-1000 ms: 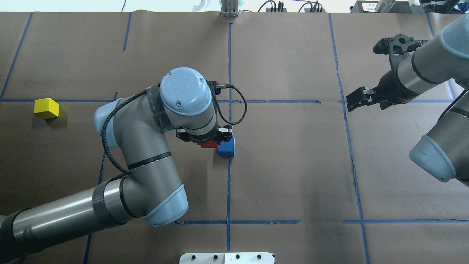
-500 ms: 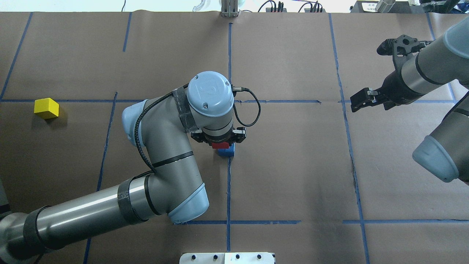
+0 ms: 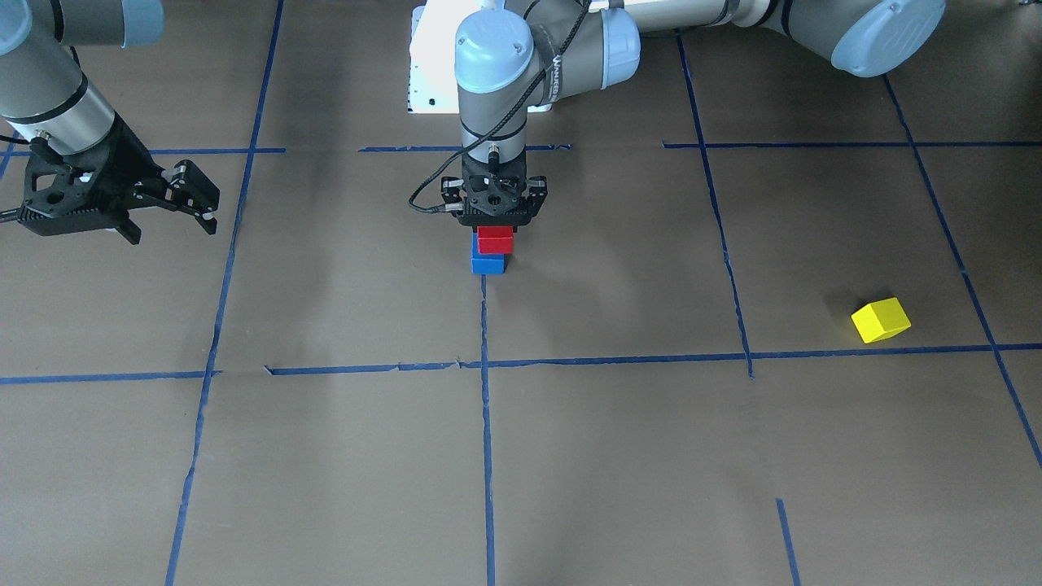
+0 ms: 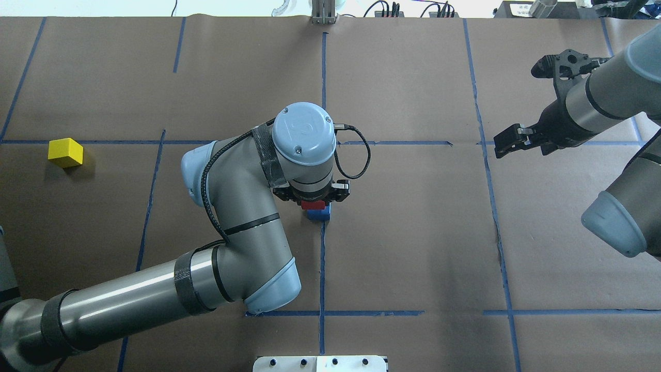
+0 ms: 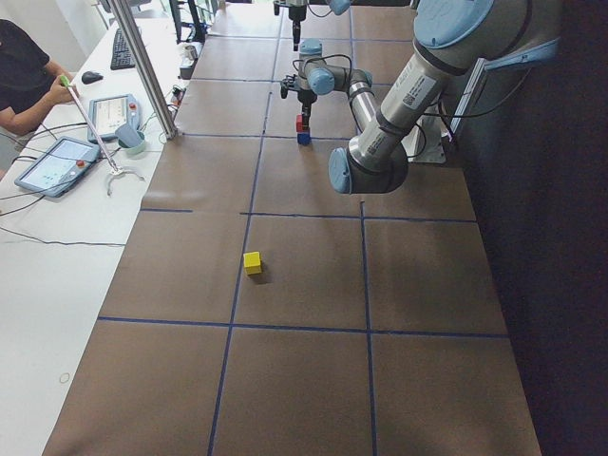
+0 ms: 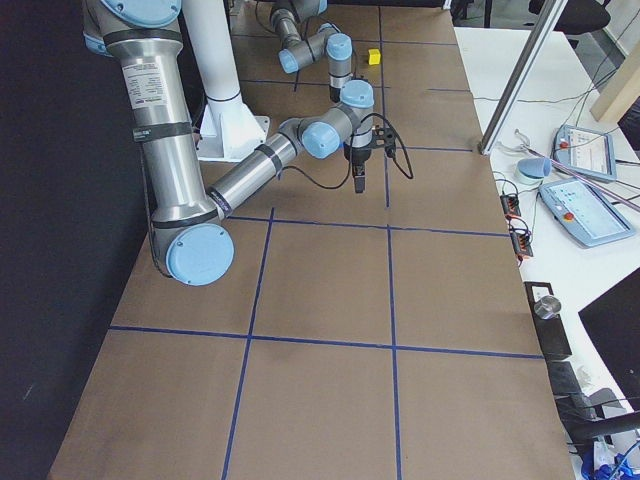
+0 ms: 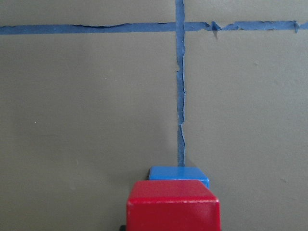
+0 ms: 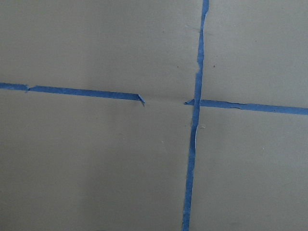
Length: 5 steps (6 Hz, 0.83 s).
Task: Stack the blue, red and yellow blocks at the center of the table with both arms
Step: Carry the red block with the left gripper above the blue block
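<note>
A table covered in brown paper (image 3: pixel 651 456), marked into a grid with blue tape lines (image 3: pixel 485 423), is filling the scene. At its centre the left gripper (image 3: pixel 494 226) is pointing straight down and clamping a red block (image 3: pixel 495 240) between its fingers. The red block is hovering directly over a blue block (image 3: pixel 488 264) — the two are not touching yet, with the red one offset slightly to one side. The blue block is lying on the paper right at a tape line. A black cable (image 4: pixel 356 155) is looping out from the left wrist.

The yellow block (image 3: pixel 880 319) is lying alone, well apart from the other two, on the robot's left side. The right gripper (image 4: pixel 503 143) is hovering far off on the robot's right, jaws spread and gripping nothing (its wrist camera is showing only paper and a tape crossing).

Beyond the table's end, an operator (image 5: pixel 24 76) is sitting at a white side table (image 5: pixel 57 247) — a tablet (image 5: pixel 52 163) is lying on it.
</note>
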Tool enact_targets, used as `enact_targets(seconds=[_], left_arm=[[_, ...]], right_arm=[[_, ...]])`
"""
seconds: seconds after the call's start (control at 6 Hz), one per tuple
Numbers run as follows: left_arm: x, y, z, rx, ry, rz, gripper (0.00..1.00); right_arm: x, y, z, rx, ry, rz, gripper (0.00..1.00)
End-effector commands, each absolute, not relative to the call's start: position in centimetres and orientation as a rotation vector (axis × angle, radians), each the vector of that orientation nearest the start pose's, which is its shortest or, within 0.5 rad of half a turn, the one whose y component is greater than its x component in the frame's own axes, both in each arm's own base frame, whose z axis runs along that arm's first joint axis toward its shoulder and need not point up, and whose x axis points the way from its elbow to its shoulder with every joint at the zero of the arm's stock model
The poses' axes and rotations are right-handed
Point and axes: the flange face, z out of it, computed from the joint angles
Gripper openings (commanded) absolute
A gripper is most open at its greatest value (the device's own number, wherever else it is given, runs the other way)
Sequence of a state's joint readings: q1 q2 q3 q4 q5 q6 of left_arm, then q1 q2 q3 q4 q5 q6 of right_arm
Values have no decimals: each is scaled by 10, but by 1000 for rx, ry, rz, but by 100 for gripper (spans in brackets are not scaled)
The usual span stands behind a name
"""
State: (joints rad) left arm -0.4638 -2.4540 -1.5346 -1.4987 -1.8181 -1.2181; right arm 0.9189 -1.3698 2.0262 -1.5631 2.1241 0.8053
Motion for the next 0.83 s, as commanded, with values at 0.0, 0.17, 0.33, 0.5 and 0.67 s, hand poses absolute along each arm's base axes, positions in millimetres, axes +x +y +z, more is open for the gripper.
enact_targets(seconds=[0.0, 0.17, 0.33, 0.5, 0.67], left_arm=[[609, -423, 140, 95, 796, -8, 3], [610, -423, 142, 93, 792, -8, 5], [609, -423, 141, 94, 795, -8, 7], [609, -423, 140, 95, 798, -7, 9], [608, -422, 134, 99, 806, -6, 9]], right_arm=[[-255, -467, 346, 127, -825, -39, 100], [-255, -467, 346, 127, -825, -37, 100], [-255, -468, 346, 126, -824, -37, 100], [-256, -467, 346, 124, -825, -37, 100], [-257, -467, 346, 125, -826, -39, 100]])
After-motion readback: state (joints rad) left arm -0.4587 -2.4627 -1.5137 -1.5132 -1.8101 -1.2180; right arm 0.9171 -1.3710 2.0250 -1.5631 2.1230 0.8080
